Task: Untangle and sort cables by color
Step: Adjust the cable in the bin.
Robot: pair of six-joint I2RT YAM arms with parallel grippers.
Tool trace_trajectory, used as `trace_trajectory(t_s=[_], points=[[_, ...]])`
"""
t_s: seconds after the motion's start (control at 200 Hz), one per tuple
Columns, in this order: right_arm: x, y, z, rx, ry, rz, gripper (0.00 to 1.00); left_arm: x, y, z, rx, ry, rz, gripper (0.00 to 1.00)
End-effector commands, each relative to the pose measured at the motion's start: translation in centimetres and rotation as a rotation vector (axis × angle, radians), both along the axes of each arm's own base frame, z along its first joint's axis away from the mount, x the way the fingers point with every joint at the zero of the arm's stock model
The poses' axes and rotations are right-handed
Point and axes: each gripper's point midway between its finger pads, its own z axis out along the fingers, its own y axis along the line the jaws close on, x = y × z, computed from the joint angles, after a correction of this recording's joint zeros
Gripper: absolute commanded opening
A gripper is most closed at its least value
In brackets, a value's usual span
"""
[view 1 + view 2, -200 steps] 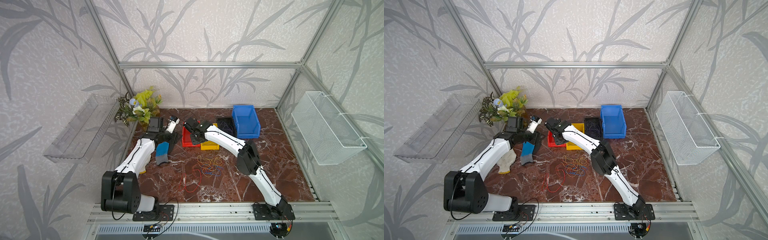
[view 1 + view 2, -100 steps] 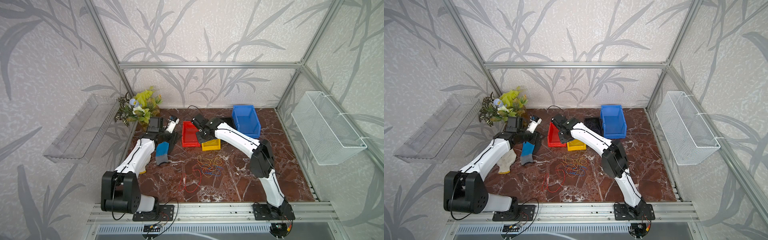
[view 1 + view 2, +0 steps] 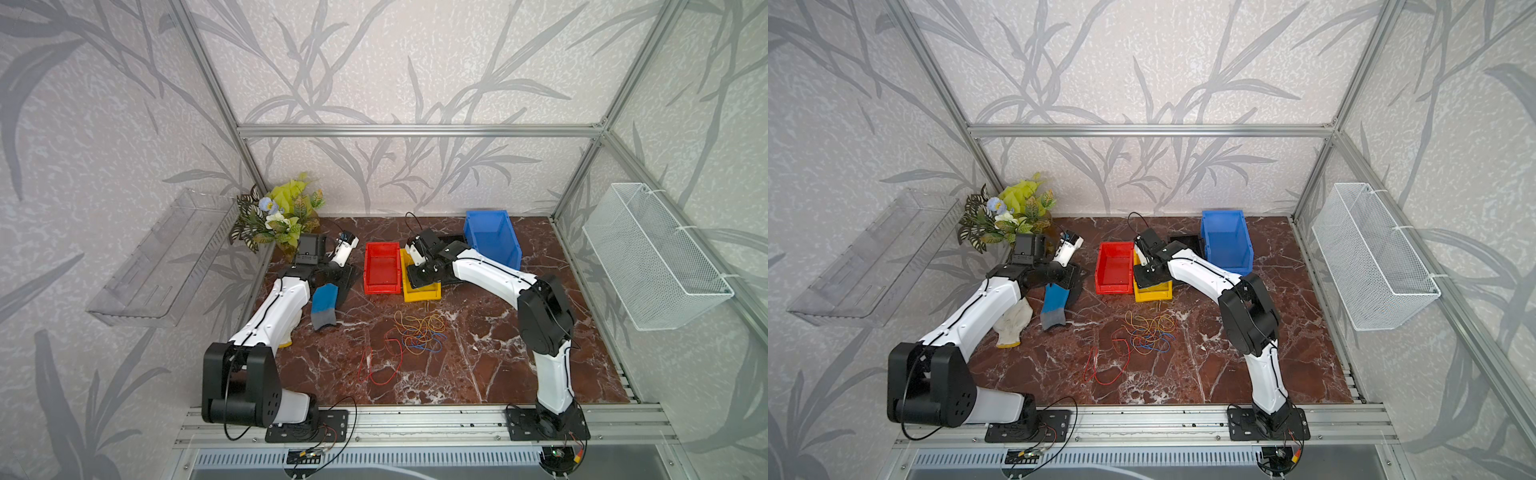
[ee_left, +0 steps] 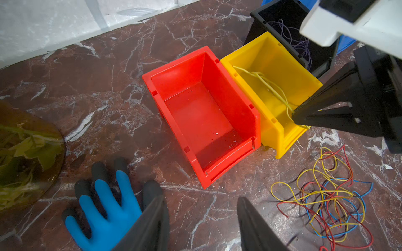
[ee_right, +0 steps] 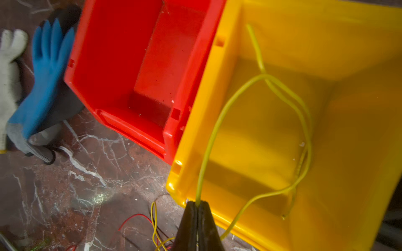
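Right wrist: cable (image 5: pixel 261 75) lengthwise along bin (image 5: pixel 326 43)

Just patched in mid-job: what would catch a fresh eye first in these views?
The bright bins along the back of the marble table stand out: red bin, yellow bin beside it, blue bin further right. The right tool is shut on a yellow cable that trails into the yellow bin. In front of the bins lies a loose tangle of red, yellow and blue cables.
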Motion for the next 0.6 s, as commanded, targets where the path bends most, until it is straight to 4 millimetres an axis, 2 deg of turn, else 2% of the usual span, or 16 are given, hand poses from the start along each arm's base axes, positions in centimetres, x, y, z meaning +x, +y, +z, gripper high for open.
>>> trace_trajectory(t_s=[0.0, 0.225, 0.34, 0.48, 0.595], points=[[0.9, 0.3, 0.0, 0.006, -0.041, 0.04, 0.0, -0.1, 0.3, 0.0, 0.009, -0.012, 0.001, 0.56], [1.4, 0.1, -2.6, -0.065, -0.03, 0.061, 0.0, -0.1, 0.5, -0.3, 0.021, -0.011, 0.007, 0.56], [1.2, 0.1, -3.0, -0.081, -0.022, 0.068, 0.1, -0.2, 0.7, -0.5, 0.036, -0.011, 0.008, 0.56], [0.8, 0.0, -2.0, -0.08, -0.006, 0.073, 0.27, -0.4, 1.0, -0.5, 0.061, -0.016, 0.004, 0.56], [0.5, -0.8, 0.7, -0.084, -0.026, 0.042, 0.34, -1.2, 0.9, -0.6, 0.082, -0.013, -0.032, 0.56]])
